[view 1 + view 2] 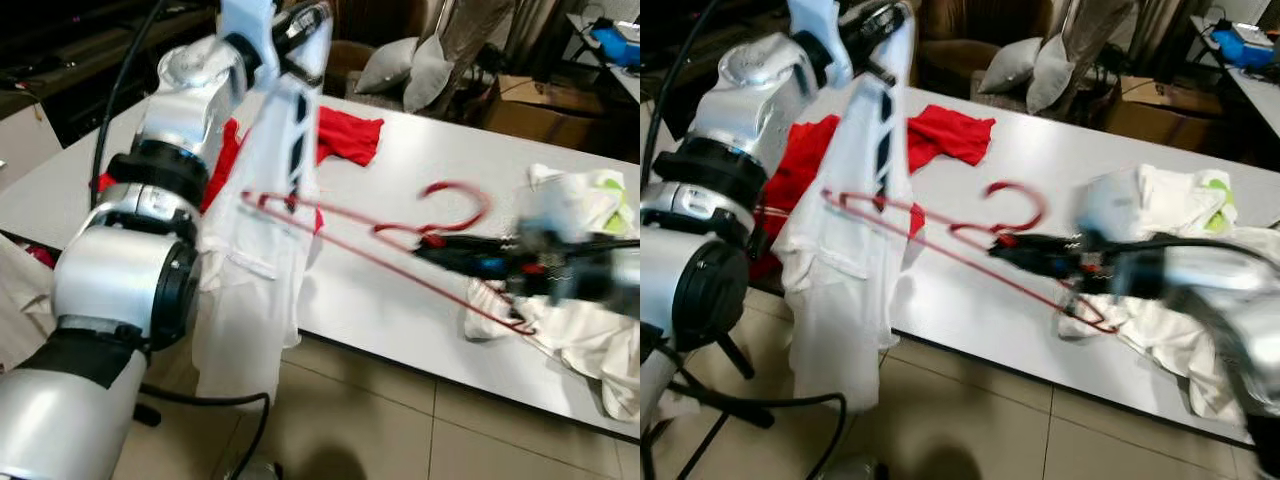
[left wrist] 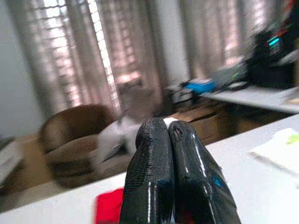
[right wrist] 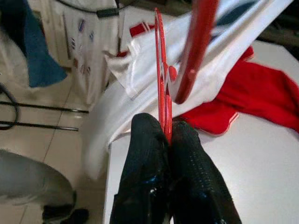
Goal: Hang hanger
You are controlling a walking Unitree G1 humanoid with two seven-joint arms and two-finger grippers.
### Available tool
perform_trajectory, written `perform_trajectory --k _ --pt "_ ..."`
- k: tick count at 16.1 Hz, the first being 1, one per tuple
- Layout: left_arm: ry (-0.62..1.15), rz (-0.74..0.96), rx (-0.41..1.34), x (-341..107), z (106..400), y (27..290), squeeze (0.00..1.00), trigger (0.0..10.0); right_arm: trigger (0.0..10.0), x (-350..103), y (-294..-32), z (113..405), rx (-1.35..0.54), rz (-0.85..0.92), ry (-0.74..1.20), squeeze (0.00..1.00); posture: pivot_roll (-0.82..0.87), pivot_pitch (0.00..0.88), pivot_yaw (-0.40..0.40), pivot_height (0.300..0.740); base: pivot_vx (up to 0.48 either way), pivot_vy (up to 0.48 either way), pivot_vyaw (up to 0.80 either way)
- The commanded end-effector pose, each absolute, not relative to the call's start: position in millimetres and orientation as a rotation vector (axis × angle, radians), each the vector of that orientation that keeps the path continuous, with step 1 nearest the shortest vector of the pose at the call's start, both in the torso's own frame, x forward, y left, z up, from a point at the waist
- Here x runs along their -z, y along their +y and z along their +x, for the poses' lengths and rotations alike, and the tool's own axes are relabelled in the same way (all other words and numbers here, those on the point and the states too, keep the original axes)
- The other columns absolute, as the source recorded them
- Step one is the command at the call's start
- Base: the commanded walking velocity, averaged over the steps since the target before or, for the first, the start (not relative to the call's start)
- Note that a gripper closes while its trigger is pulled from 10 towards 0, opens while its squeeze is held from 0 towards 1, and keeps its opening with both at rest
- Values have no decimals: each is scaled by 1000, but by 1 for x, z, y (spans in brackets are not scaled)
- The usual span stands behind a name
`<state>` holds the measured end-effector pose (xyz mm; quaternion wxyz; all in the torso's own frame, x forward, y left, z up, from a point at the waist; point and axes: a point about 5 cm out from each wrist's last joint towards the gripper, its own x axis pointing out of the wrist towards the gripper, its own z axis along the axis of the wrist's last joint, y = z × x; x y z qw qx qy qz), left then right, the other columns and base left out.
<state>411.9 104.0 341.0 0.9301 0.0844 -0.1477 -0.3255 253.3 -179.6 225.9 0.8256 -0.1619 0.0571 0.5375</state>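
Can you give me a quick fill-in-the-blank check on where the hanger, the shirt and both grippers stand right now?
1. The right gripper is shut on the ____ hanger.
2. The left gripper holds up a ____ shirt by its top.
3. The hanger's far end reaches the hanging shirt, above the edge of the white ____.
4. A ____ garment lies flat on the table behind the shirt.

Missing words: red; white; table; red

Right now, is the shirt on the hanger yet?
Not yet. The left pincer holds the white shirt up, and the right pincer grips the red hanger, whose far end is in front of the shirt. Still left: seating the shirt on the hanger and hanging it up.
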Motion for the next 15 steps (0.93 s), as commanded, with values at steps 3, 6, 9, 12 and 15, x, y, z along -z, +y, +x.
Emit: perform_trajectory --k 3,6,9,12,15 --pt "-399 124 831 -372 393 98 0 10000 10000 -219 -162 279 -1069 -411 105 0 130 0 -49 740 0 0 0" --pt "-411 82 908 -385 377 105 0 10000 10000 -226 -159 316 -904 -448 56 0 143 0 -70 740 0 0 0" --pt "-548 5 902 -427 359 123 0 10000 10000 -288 -178 373 -543 -502 -156 0 154 0 -81 740 0 0 0" --pt "-752 -160 863 -473 340 154 0 10000 10000 -383 -204 382 -224 -512 -504 0 156 0 -85 740 0 0 0" --pt "-719 -172 749 -463 348 175 0 10000 10000 -368 -191 387 -376 -578 -483 0 155 0 -84 740 0 0 0"
